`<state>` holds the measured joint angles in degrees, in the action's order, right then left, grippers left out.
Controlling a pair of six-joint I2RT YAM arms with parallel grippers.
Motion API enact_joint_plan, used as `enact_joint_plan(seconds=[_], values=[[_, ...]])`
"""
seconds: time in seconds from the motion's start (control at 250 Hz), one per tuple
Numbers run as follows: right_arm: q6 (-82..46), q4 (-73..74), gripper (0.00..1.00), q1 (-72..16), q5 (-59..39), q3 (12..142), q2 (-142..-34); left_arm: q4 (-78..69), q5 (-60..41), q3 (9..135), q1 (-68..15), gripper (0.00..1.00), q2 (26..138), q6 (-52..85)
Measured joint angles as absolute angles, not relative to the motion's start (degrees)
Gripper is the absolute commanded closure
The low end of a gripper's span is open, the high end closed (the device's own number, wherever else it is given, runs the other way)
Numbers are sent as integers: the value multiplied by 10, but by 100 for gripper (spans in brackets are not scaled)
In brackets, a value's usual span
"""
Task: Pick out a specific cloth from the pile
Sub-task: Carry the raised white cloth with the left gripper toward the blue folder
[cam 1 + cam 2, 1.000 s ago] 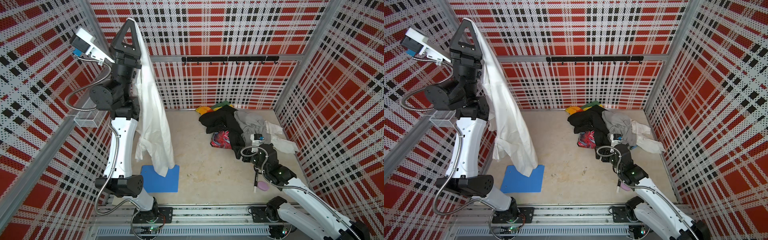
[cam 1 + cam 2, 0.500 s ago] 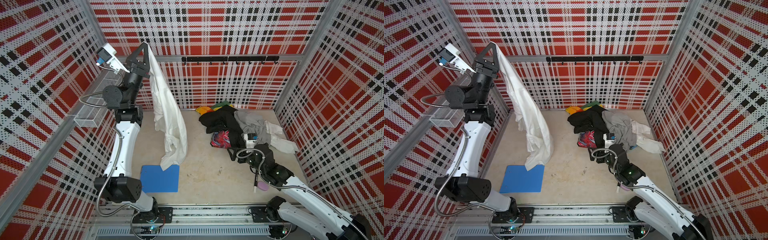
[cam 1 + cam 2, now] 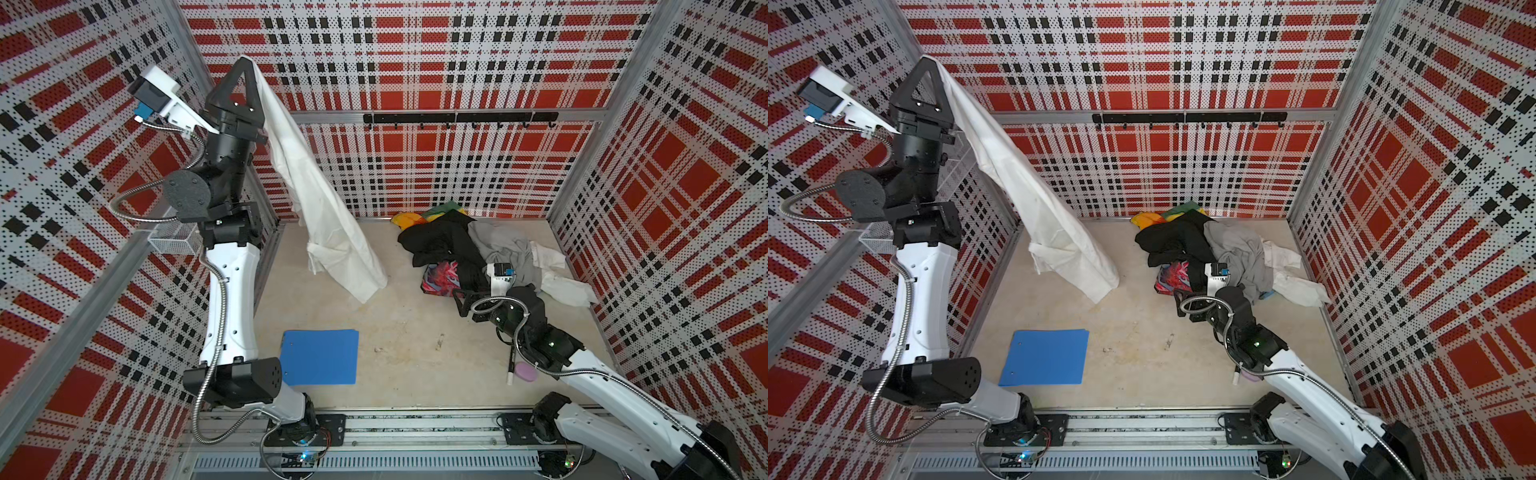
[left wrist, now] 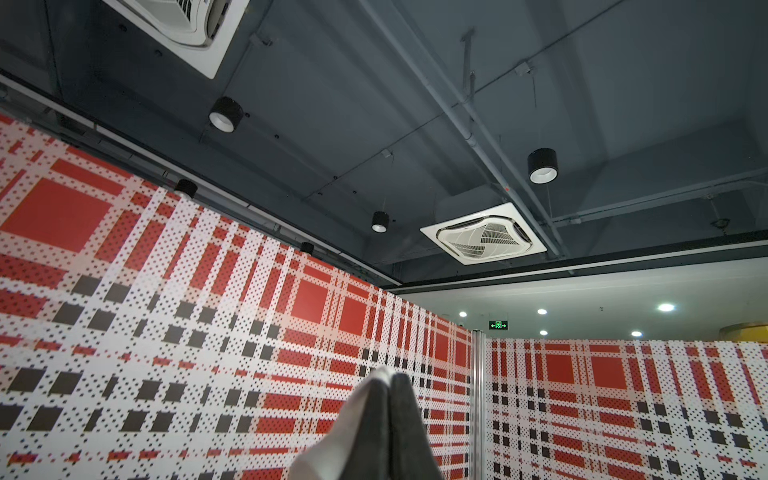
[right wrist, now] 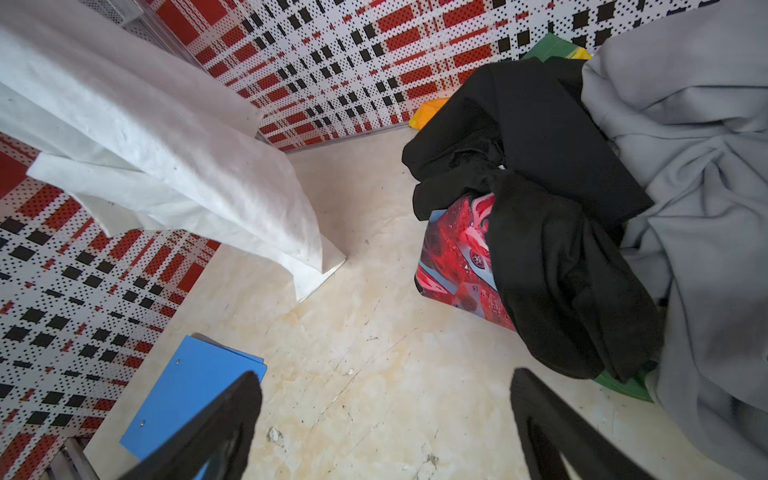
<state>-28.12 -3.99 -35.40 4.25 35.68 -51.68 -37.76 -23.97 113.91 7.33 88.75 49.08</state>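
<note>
Room: You are looking down into a booth with red, black and white checked walls [image 3: 457, 178] and a pale, scuffed floor [image 3: 415, 332].
Left gripper: The left gripper [image 3: 246, 62] is reaching high beside the left wall, its jaws pinched tight on one edge of the white shirt [image 3: 332, 237]. In the wrist view a sliver of white fabric is showing beside the closed fingertips [image 4: 399, 407].
White shirt: It is hanging full length from that grip, well apart from the pile [image 3: 469, 249]. Its lower end is dangling near the floor, and you cannot tell whether it is touching. Holding it this high is probably letting the whole garment come clear of the other cloths.
Right gripper: The right gripper [image 5: 384, 382] is hovering low, just beside the near edge of the pile. Its jaws are spread wide and gripping nothing, probably waiting in reserve.
Pile: It is lying toward the back right corner.
Counts: Two arms are working. One shirt is hanging. The pile is showing one black garment [image 3: 440, 241], one grey garment [image 3: 507, 249], one red-patterned piece [image 3: 438, 278], one rainbow-coloured piece [image 3: 415, 217] and one further white piece [image 3: 561, 282]. One blue mat [image 3: 320, 357] is lying near the left arm's base.
</note>
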Motion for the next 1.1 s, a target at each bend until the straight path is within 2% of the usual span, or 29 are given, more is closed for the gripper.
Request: enact_joint_plan(seconds=[0.216, 0.628, 0.856, 1.101], values=[[-281, -32, 0, -354, 29, 357, -517, -375, -238, 1184, 88, 100, 911, 497], [-281, -29, 0, -354, 29, 357, -516, -372, -256, 1189, 89, 100, 962, 521], [-281, -33, 0, -355, 36, 357, -508, -343, -260, 1252, 85, 100, 1020, 526], [-281, -40, 0, -355, 43, 357, -508, -337, -259, 1309, 85, 100, 1030, 528]])
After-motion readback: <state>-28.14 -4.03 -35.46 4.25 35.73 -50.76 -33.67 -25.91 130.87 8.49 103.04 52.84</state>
